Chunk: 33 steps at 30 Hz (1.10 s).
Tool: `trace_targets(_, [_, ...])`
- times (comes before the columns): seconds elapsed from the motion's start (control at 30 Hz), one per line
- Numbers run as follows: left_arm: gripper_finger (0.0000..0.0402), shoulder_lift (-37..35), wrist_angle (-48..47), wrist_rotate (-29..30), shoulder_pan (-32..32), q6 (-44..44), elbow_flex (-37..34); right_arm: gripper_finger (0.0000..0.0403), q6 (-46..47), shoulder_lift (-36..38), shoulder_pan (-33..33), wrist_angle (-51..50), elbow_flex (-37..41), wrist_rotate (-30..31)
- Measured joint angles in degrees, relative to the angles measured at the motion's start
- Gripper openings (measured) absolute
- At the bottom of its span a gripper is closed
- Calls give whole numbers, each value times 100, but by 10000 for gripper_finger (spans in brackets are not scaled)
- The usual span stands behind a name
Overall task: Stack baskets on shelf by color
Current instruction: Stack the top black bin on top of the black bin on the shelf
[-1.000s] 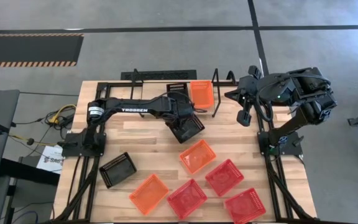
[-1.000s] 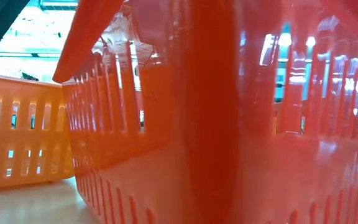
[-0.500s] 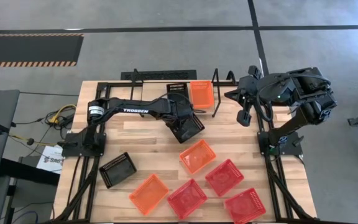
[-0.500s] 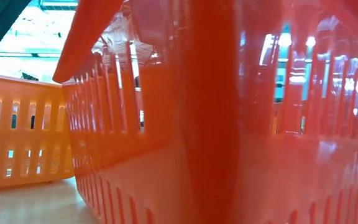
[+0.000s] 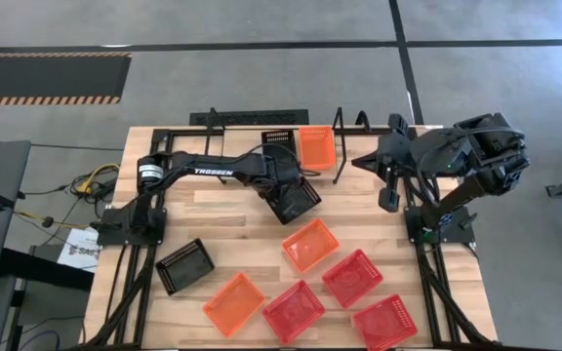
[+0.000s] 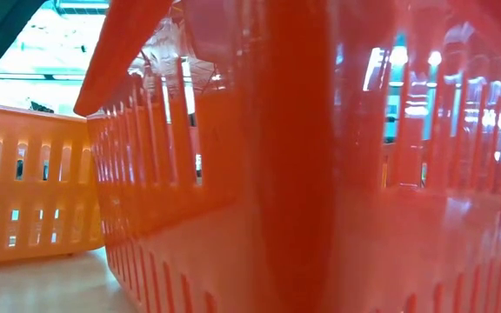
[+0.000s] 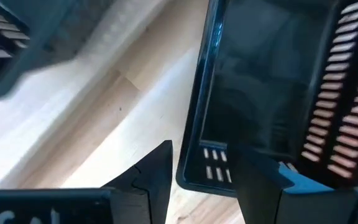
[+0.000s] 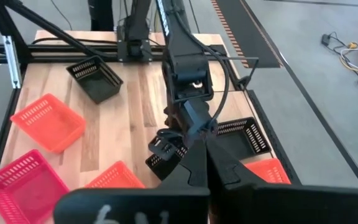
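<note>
High view: left gripper [image 5: 299,198], fingers part-open, straddles the rim of a black basket [image 5: 294,201] just off the shelf [image 5: 271,132], where black [image 5: 278,137] and orange [image 5: 316,146] baskets sit. Next: nest it on the black one. Right gripper [image 5: 386,198] closed, empty, near bench's right edge. Low view shows mostly red basket wall [image 6: 320,174].

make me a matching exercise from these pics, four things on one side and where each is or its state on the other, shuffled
Things:
1. left hand
2. right hand
3. orange basket on the shelf
4. lone black basket

Places or states:
A. near the table's front left, away from the shelf
B. shut, holding nothing, at the table's right side
C. at the shelf's right part, beside a black basket
D. part-open around the rim of a black basket just in front of the shelf

Pairs: 1-D, 2-B, 3-C, 4-A
</note>
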<state>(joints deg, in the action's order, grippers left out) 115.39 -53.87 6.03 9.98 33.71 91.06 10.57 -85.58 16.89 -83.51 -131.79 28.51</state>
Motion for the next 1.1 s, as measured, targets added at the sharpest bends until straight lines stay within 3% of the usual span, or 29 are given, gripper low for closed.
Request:
trace_targets(0.3, [141,1,335,-92,31,59,-266,1,2,0,37,18,0,13])
trace_targets(0.43, [137,0,649,-498,80,46,-453,1,0,0,37,105,0,13])
trace_targets(0.53, [113,0,888,-754,111,208,-698,1,0,0,37,152,0,19])
trace_targets(0.73, [11,2,911,-879,118,235,-910,1,0,0,37,157,0,19])
trace_targets(1.1, [0,-658,715,-796,-239,307,-45,1,0,0,37,149,0,17])
